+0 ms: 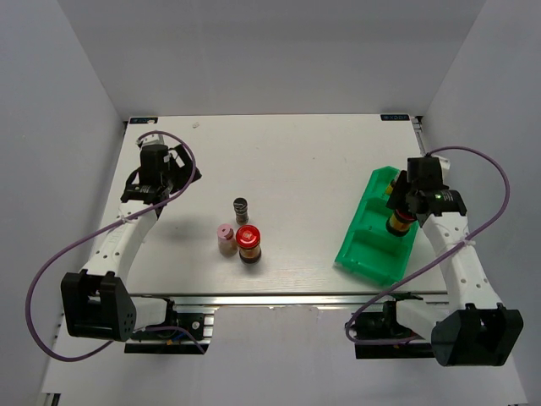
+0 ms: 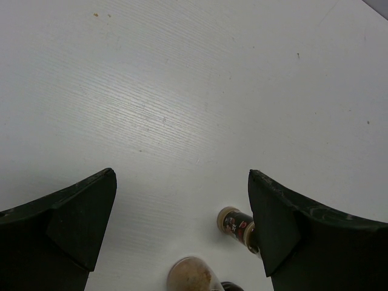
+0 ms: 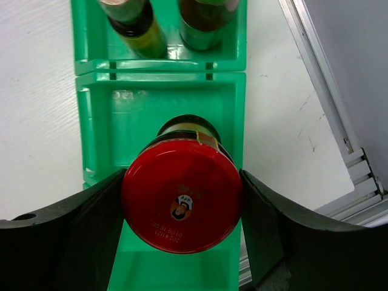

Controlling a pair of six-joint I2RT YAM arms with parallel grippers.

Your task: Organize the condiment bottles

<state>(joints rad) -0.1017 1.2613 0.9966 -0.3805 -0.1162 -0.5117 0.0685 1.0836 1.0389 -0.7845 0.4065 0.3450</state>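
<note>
one red-lidded jar (image 3: 182, 203) in right gripper (image 3: 182, 176)

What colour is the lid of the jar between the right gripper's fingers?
Red. The lid of that jar shows best in the right wrist view.

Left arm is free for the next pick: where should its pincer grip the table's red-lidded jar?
Likely the lid, from straight above: the red-lidded jar stands upright, its lid round. The pink-capped jar sits close on its left, so pinch front-to-back.
</note>
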